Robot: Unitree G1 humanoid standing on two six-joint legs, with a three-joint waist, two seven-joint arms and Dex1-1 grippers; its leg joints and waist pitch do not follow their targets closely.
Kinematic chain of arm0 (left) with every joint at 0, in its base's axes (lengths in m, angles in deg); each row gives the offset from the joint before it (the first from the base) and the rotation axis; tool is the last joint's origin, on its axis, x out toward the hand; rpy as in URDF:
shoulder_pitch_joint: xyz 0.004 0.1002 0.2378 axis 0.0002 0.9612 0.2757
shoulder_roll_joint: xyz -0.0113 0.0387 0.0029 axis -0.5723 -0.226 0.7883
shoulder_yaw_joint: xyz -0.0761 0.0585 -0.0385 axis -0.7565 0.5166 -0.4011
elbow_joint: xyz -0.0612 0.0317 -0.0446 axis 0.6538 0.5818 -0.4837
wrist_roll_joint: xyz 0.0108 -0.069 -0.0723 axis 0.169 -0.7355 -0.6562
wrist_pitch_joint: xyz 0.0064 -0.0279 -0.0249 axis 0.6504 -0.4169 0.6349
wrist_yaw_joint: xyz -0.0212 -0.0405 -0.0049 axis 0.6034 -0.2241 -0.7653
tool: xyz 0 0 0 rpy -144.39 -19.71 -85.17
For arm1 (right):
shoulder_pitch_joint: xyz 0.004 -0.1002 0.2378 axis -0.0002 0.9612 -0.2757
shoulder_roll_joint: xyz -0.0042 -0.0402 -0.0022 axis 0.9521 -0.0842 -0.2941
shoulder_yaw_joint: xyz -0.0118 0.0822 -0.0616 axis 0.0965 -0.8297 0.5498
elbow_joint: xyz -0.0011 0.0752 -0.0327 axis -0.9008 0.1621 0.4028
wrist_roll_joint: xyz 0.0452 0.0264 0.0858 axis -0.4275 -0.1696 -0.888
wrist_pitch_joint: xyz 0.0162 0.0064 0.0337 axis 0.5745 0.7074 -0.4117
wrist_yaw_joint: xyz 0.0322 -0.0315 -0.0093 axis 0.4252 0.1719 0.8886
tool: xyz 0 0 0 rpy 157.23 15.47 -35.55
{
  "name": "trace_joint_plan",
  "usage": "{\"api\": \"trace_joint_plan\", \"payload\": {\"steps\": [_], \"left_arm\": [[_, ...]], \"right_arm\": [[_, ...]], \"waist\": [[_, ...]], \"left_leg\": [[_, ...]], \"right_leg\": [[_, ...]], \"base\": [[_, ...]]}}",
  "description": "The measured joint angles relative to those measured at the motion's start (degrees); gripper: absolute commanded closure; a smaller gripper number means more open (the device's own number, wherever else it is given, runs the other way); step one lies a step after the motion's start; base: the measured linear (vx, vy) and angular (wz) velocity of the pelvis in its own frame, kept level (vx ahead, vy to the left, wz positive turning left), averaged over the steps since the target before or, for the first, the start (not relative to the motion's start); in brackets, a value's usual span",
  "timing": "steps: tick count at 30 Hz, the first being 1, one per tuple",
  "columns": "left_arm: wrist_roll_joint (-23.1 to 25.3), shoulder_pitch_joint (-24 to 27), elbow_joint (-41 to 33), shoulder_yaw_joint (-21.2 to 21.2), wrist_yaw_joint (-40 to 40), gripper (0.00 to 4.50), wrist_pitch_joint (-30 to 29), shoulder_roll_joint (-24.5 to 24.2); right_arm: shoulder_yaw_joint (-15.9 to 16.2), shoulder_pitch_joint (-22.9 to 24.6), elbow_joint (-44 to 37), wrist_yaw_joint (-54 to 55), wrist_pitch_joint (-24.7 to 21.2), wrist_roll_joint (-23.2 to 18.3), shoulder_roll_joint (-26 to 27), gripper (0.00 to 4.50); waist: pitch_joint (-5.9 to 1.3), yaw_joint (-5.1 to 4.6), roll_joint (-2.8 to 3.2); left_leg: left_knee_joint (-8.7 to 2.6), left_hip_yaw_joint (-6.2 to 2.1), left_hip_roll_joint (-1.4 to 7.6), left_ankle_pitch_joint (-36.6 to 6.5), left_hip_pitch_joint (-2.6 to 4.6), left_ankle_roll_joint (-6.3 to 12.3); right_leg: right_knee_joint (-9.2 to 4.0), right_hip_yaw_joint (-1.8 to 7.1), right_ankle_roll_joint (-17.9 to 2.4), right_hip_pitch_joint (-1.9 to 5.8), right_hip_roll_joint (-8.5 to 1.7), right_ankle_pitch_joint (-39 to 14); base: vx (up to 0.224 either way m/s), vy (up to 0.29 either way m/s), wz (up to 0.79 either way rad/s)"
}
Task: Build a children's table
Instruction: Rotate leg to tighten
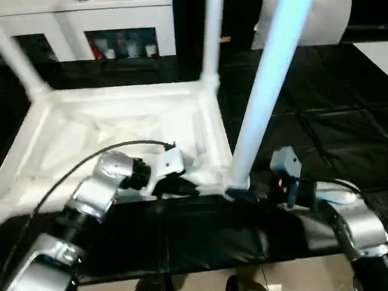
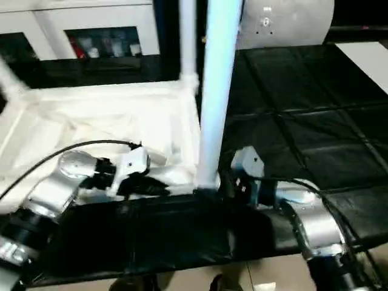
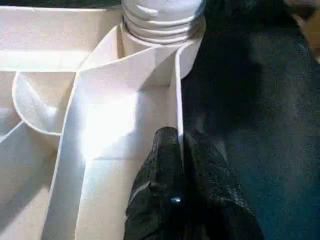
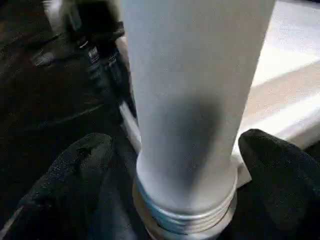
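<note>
Right wrist view, leg (image 4: 190,100) upright between spread fingers (image 4: 75,170), left gripper (image 3: 181,150) pinching tabletop (image 3: 100,125) wall

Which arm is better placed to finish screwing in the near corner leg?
The right. Its gripper stands open around the near leg just above its thread, while the left gripper is shut on the tabletop rim beside it.

No legible text or labels anywhere.
</note>
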Motion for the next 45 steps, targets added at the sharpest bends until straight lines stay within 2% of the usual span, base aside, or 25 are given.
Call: {"api": "trace_joint_plan", "payload": {"steps": [2,3,7,9,12,14,18,19,30,35,38,43,45], "left_arm": [[0.0,-0.7,1.2,0.4,-1.8,4.5,1.2,-0.4],[0.0,-1.0,1.6,0.6,-2.5,4.5,1.7,-0.6],[0.0,-1.8,3.2,1.2,-4.3,4.5,3.1,-0.8],[0.0,-2.2,3.9,1.5,-5.0,4.5,3.5,-1.0],[0.0,-3.0,5.0,2.1,-5.9,4.5,4.5,-1.1],[0.0,-3.2,5.4,2.1,-6.3,4.5,5.0,-1.1],[0.0,-3.4,5.8,2.1,-6.8,4.5,5.8,-1.1],[0.0,-3.5,6.0,2.1,-6.8,4.5,6.0,-1.1],[0.0,-3.7,7.0,2.2,-7.2,4.5,6.8,-0.9],[-0.1,-3.3,5.8,1.7,-4.9,4.5,3.0,0.7],[0.7,-2.5,4.4,-0.9,1.5,4.5,-3.9,2.5],[3.1,-1.0,0.7,-4.3,15.2,4.5,-15.0,9.5],[3.3,-0.6,-0.5,-4.6,17.9,4.5,-17.1,11.5]], "right_arm": [[0.8,-0.7,0.4,-2.5,0.4,0.0,-0.8,0.04],[1.3,-1.0,0.6,-3.5,0.6,0.0,-1.0,0.31],[3.0,-1.9,2.6,-5.6,1.5,0.6,-1.5,0.44],[3.6,-2.4,3.6,-6.3,1.7,1.1,-1.5,0.74],[4.1,-3.1,4.8,-6.8,1.8,1.2,-1.4,0.87],[4.5,-3.9,5.2,-7.6,1.9,1.2,-1.4,1.22],[4.6,-4.1,5.9,-8.4,2.2,1.2,-1.4,1.42],[4.6,-4.1,6.0,-8.5,2.2,1.2,-1.4,1.65],[4.6,-4.1,6.3,-9.2,2.6,1.1,-1.4,1.81],[3.2,-1.5,2.5,-5.6,-2.9,0.2,-0.6,1.81],[0.5,0.6,0.1,5.2,-6.2,2.0,4.3,1.82],[-4.8,0.5,-0.4,28.4,-11.2,6.8,16.8,1.82],[-5.1,0.0,-0.4,32.7,-12.0,7.5,18.1,1.83]], "waist": [[0.0,0.27,0.0],[-0.02,0.33,-0.03],[-0.02,0.42,-0.13],[-0.02,0.41,-0.16],[-0.01,0.55,-0.18],[-0.02,0.61,-0.2],[-0.03,0.97,-0.25],[-0.03,0.99,-0.26],[-0.03,1.08,-0.28],[-0.03,1.7,-0.26],[-0.09,1.08,-0.35],[-0.06,-1.48,-0.36],[-0.04,-2.01,-0.29]], "left_leg": [[0.06,0.0,0.0,0.0,0.0,0.0],[0.1,0.0,0.01,0.0,0.01,0.0],[0.26,0.0,-0.01,0.0,0.0,0.01],[0.3,0.0,0.0,0.0,0.0,0.01],[0.36,0.0,0.01,0.0,0.0,0.01],[0.44,0.0,0.01,0.0,0.0,0.01],[0.51,0.0,0.01,0.0,0.0,0.01],[0.53,0.0,0.02,0.0,0.01,0.01],[0.68,0.0,0.06,0.0,0.01,0.0],[0.7,0.0,0.07,0.0,0.09,0.0],[0.72,0.0,0.07,0.0,0.36,-0.02],[0.68,-0.07,-0.02,0.0,0.63,-0.04],[0.45,-0.09,-0.08,0.0,0.69,-0.05]], "right_leg": [[0.03,0.0,0.0,0.03,-0.01,0.0],[0.05,0.0,-0.1,0.05,-0.02,0.0],[0.21,0.0,-0.1,0.06,-0.07,0.0],[0.28,0.0,-0.1,0.06,-0.07,0.0],[0.37,0.0,-0.1,0.05,-0.08,0.0],[0.47,0.0,-0.1,0.05,-0.1,0.0],[0.58,0.0,-0.1,0.05,-0.11,0.0],[0.62,0.0,-0.1,0.05,-0.11,0.0],[0.8,0.0,-0.1,0.03,-0.11,0.0],[0.82,0.01,-0.1,0.11,-0.12,0.0],[0.86,0.03,-0.1,0.26,-0.12,0.0],[0.33,0.03,0.4,0.35,-0.17,-0.2],[-0.23,-0.02,0.4,0.44,-0.17,-0.2]], "base": [[0.0,0.0,0.0],[0.0,0.0,0.0],[0.0,0.0,0.0],[0.0,0.0,0.0],[0.0,0.0,0.0],[0.0,0.0,0.0],[0.0,0.0,0.0],[0.0,0.0,0.0],[0.0,0.0,0.0],[0.0,0.0,0.0],[0.0,0.0,0.0],[-0.01,0.001,-0.01],[0.0,0.0,0.0]]}}
